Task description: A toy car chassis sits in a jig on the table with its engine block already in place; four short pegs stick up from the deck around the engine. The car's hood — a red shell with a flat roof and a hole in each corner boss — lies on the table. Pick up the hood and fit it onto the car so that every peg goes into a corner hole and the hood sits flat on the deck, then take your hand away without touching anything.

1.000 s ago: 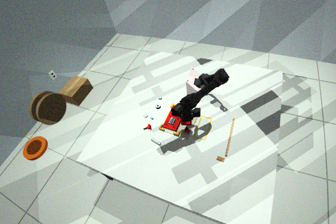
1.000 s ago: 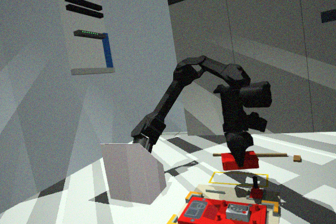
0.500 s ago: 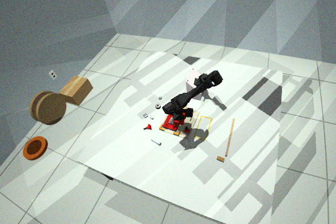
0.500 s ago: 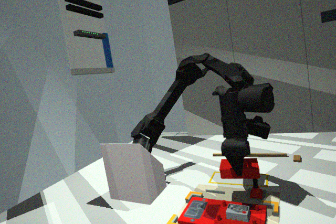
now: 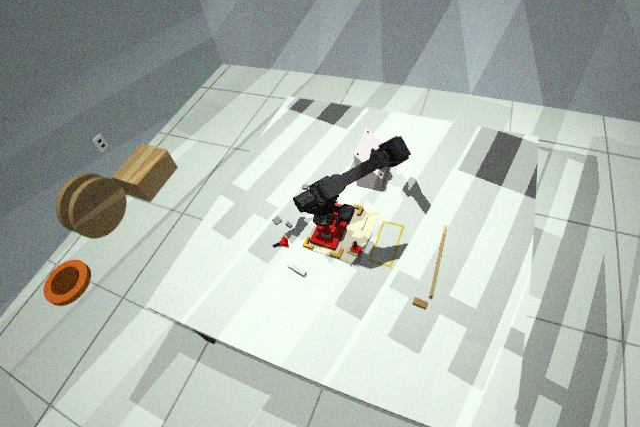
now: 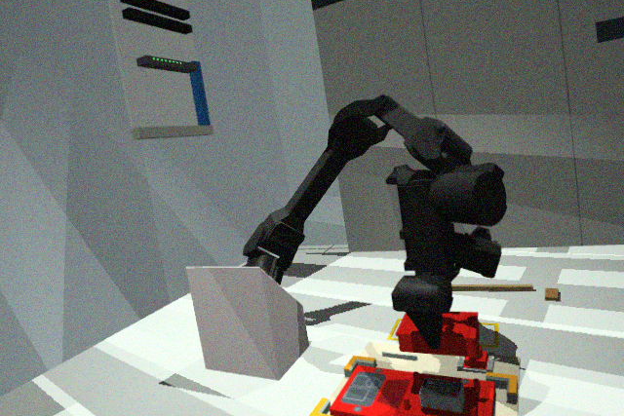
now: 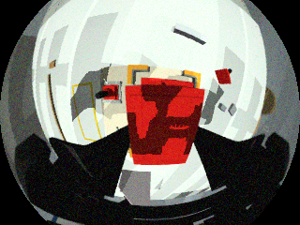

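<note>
The red hood (image 6: 461, 333) (image 7: 164, 123) is held roof up between the fingers of my gripper (image 6: 432, 345) (image 7: 162, 128), which is shut on it. In the exterior view it hangs above the cream jig plate (image 6: 375, 351), behind the chassis as seen from there. The red chassis (image 5: 323, 242) (image 6: 390, 403) sits among orange corner brackets, with the grey engine block (image 6: 442, 396) on its deck. The hood hides most of the chassis in the wrist view. The pegs and the hood's corner holes cannot be made out. The arm hides my fingertips in the top view.
A red block with a black knob (image 5: 356, 248) (image 7: 111, 92) stands on the jig plate. A yellow outline (image 5: 392, 223) (image 7: 82, 84) and wooden stick (image 5: 438, 262) lie beyond it. A red cone (image 5: 283, 242) and grey bar (image 5: 297, 270) lie nearby. A pinkish box (image 6: 236, 321) stands near the arm's base.
</note>
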You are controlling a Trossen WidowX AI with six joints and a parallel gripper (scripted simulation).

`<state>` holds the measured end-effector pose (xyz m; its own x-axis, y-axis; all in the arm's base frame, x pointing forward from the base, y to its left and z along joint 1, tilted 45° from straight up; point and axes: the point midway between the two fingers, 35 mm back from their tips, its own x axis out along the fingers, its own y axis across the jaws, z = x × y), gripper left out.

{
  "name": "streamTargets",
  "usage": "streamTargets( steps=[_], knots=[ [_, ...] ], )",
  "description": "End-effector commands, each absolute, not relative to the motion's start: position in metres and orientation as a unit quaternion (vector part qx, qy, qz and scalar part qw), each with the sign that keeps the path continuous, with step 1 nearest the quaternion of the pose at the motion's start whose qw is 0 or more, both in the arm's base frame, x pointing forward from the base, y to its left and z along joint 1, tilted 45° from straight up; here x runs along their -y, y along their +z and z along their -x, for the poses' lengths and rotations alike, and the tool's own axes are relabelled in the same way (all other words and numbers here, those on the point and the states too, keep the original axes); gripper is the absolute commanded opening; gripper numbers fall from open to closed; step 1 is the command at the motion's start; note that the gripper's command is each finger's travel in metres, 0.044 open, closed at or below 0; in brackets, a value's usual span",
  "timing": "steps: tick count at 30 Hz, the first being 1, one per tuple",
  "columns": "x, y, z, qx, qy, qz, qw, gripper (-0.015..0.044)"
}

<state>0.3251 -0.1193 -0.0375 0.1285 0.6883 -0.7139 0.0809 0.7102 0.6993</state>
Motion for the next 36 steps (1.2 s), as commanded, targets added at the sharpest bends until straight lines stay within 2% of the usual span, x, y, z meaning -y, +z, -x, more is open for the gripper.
streamTargets(
  steps=[1,17,36],
  knots=[
    [0.128,-0.046,-0.323,-0.625,0.211,-0.321,0.679,0.0],
    [0.096,-0.084,-0.328,-0.625,0.211,-0.324,0.678,0.0],
    [0.097,-0.085,-0.329,-0.625,0.211,-0.324,0.678,0.0]
  ],
)
